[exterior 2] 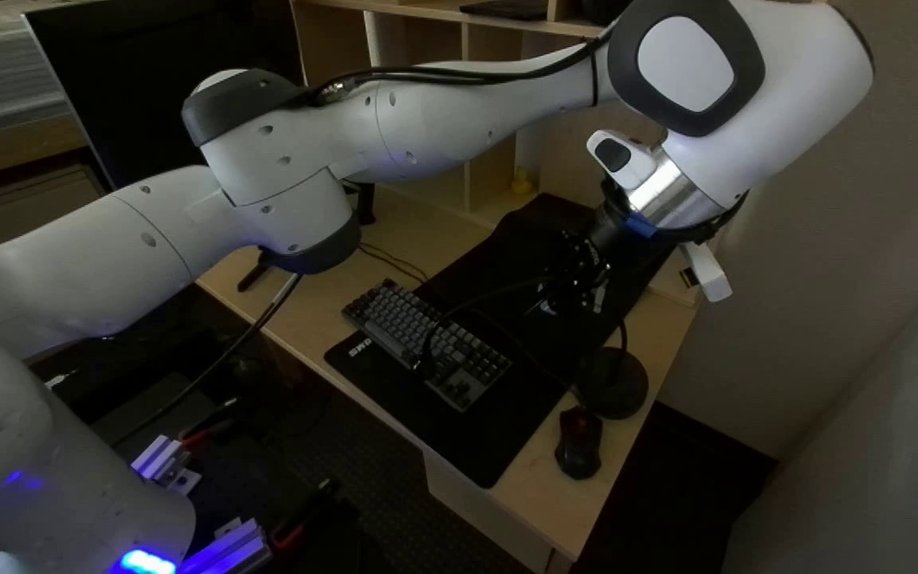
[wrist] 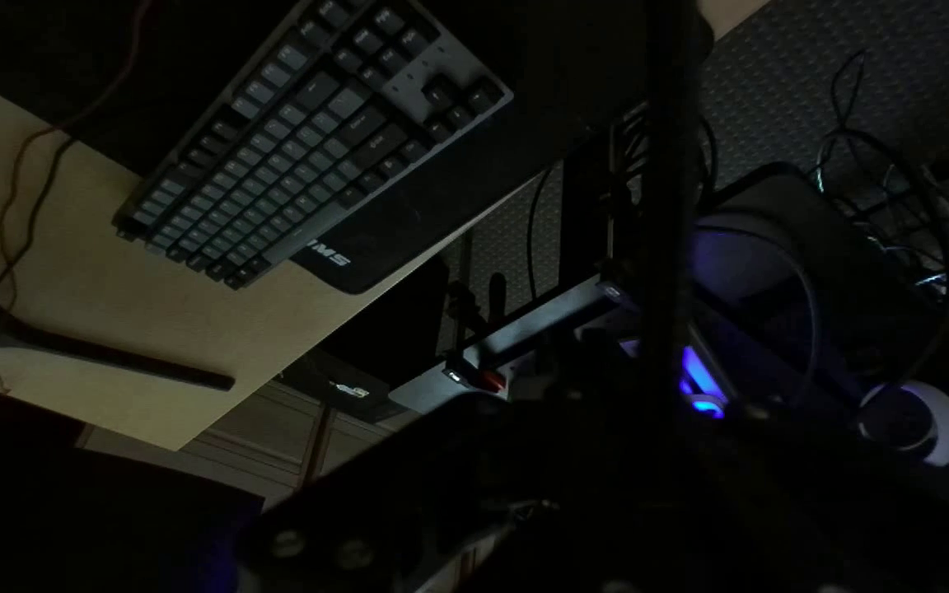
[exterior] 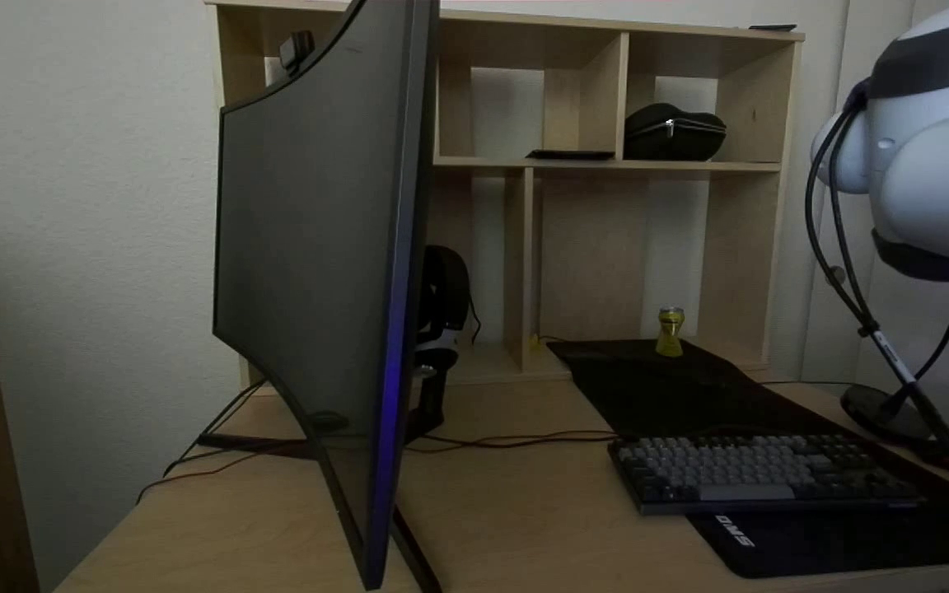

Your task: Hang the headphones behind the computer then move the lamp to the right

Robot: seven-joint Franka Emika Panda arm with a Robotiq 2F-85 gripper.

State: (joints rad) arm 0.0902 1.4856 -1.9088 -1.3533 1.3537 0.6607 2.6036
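In an exterior view, small black over-ear headphones (exterior: pixel 446 284) sit behind the curved dark monitor (exterior: pixel 318 222). In an exterior view, the black claw (exterior 2: pixel 574 296) seems clamped on the black gooseneck lamp (exterior 2: pixel 613 384), near the edge of the pale wooden desk (exterior 2: pixel 666 319); overpulling could topple it. In the dim wrist view, I can't rule out slipping.

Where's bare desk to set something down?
Free: bare desk between the monitor and the keyboard, in front of the cables. Crowded: past the end of the mat, lamp and mouse sit close together; over the mat, the gripper.
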